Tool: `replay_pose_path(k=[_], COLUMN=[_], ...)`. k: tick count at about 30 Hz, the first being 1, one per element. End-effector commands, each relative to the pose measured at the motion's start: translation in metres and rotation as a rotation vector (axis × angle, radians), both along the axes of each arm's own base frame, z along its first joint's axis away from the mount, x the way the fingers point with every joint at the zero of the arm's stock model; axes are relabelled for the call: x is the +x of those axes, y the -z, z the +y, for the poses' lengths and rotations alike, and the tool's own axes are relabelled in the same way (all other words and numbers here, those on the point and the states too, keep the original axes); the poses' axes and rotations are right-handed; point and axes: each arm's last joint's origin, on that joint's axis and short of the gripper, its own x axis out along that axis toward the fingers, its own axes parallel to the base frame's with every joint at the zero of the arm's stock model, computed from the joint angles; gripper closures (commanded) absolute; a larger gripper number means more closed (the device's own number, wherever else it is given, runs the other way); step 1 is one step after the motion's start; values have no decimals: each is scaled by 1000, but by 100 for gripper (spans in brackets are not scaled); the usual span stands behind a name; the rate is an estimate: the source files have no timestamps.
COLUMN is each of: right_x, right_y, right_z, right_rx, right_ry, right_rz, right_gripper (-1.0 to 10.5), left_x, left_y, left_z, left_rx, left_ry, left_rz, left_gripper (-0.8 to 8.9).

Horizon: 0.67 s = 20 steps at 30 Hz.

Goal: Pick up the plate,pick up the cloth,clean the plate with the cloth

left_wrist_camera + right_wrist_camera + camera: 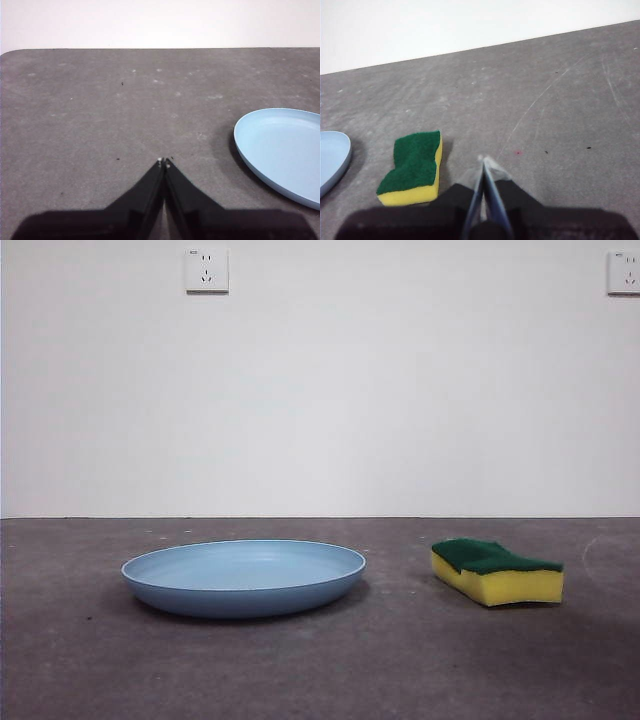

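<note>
The light-blue plate (pixel 243 576) lies flat on the grey table, left of centre in the front view. The cloth (pixel 497 571), a yellow sponge with a green top, rests to the plate's right, apart from it. My left gripper (pixel 164 161) is shut and empty above bare table, with the plate (pixel 282 150) off to one side of it. My right gripper (pixel 483 160) is shut and empty too, hovering beside the cloth (pixel 413 166) without touching it; a sliver of the plate (pixel 332 157) shows at that view's edge. Neither arm appears in the front view.
A white wall with two sockets (pixel 206 270) stands behind the table's far edge (pixel 320 518). Grey tabletop (pixel 400 660) stretches around the plate and the cloth.
</note>
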Motion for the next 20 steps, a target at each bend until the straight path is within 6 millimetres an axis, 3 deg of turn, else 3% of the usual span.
replay_pose_path(k=[1,10,20], right_x=[0,-1,-1], right_y=[4,-4,-68], right_z=[0,0,0], right_rx=[29,223,238], right_ry=[5,34,52], right_rz=[17,24,139], right_gripper=[946,958,958], left_x=[1,0,-7], left_y=[4,-4,-56], left_z=[0,-1,-1], left_rx=[-6,-137,-179], left_ry=[-3,5,22], left_rz=[6,-15,11], left_gripper=[814,819,819])
